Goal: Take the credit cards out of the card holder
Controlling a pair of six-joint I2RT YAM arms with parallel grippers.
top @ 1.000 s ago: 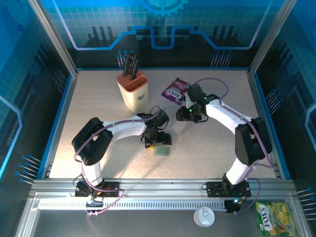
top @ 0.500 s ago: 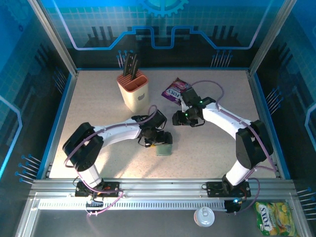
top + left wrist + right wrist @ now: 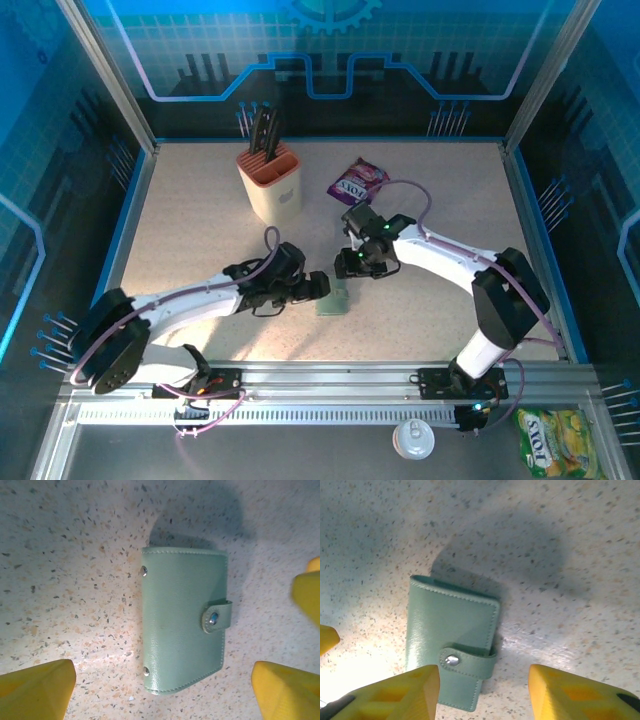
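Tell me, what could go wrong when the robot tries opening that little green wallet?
The card holder lies flat with its strap snapped shut, so a tool may just push it along the table. The left tool and right tool hover close together over it and might bump.

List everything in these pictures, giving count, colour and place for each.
card holder: one, pale green, closed with its snap tab fastened, flat on the middle of the table
knife block: one, beige and orange with dark handles, far side, left of centre
purple snack packet: one, purple, far side near the centre
yellow-green snack packet: one, yellow-green, off the table at the near right corner
white lid: one, white, round, in front of the near rail
table: one, speckled beige
left gripper: one, yellow, open, at the holder's left
right gripper: one, yellow, open, just beyond the holder
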